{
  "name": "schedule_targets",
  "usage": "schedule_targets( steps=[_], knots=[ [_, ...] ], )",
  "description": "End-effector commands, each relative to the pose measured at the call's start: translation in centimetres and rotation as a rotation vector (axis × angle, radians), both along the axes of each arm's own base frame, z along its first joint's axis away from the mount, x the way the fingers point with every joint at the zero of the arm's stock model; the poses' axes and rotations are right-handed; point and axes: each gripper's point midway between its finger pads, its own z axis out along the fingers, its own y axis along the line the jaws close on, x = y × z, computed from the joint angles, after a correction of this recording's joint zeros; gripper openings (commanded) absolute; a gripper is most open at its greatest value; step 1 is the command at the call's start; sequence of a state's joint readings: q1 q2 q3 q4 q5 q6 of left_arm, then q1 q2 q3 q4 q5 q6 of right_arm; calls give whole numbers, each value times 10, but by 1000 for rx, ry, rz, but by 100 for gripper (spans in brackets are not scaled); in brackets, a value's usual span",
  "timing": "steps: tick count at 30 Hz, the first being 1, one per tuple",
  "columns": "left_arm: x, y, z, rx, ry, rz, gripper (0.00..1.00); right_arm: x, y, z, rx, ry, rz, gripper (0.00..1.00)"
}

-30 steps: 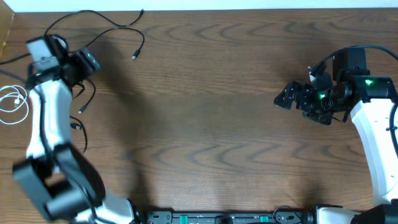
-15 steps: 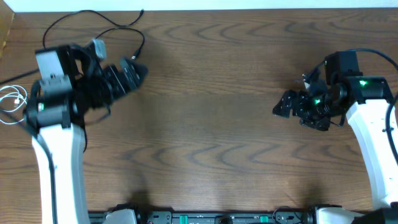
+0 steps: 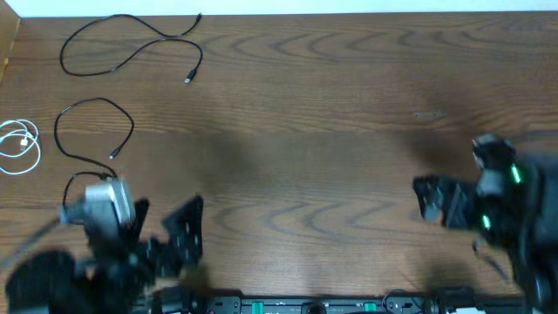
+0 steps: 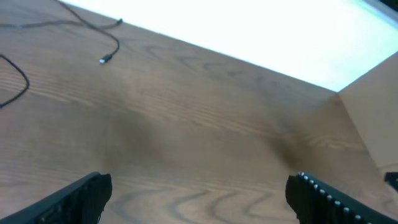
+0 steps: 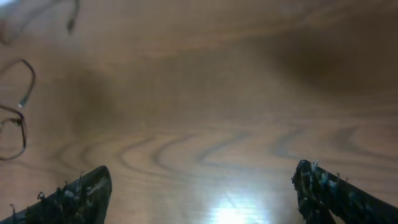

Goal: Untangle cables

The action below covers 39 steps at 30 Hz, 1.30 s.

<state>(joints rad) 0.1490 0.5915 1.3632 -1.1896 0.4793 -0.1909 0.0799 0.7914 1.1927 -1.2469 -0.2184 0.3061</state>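
Both arms have pulled back toward their bases at the near edge of the table (image 3: 305, 131). Half a second ago the left arm was reaching over the far-left corner and the right arm stood at mid-height on the right side; now both are low in the overhead view and blurred by motion.

The left gripper (image 4: 200, 179) has its fingers spread wide with only bare wood between them, and the right gripper (image 5: 202, 169) is spread the same way and also carries nothing.

With the left arm gone from that corner, the cables are now uncovered. One black cable (image 3: 131, 48) lies in a long open curve at the far-left corner. A second black cable (image 3: 94, 101) makes a loose loop nearer to me, apart from the first. The white cable (image 3: 19, 144) is coiled at the left edge, also apart. I see no knot and no crossing between them. Another cable may lie under the left arm; I cannot tell.

My judgement is that the untangling is finished or nearly so, and that the arms are going to rest.

As for containers, I see none with anything inside it. A brown panel (image 4: 373, 130) stands beside the table in the left wrist view; whether it is a box, I cannot tell.
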Motion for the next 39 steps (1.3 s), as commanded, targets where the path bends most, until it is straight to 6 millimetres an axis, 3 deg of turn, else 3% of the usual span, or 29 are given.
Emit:
schedule_targets(
  steps=[1, 6, 12, 18, 34, 39],
  knots=[
    [-14, 1, -4, 33, -28, 6, 95, -22, -7, 2, -21, -118, -13, 99],
    [-26, -1, -2, 37, -61, 6, 95, -43, -9, 4, -10, -243, -16, 99],
    [-26, -1, -3, 37, -59, 6, 95, -47, -9, 3, -8, -254, -16, 99],
    [-27, -1, -4, 36, -55, 6, 96, -50, -6, 1, 19, -235, -17, 99],
    [-27, -1, -4, 35, -50, 6, 96, -78, -8, -33, 1, -55, -16, 99],
    [-27, -1, -4, 35, -50, 6, 96, -71, -23, -32, -67, -88, -67, 99]
  ],
)
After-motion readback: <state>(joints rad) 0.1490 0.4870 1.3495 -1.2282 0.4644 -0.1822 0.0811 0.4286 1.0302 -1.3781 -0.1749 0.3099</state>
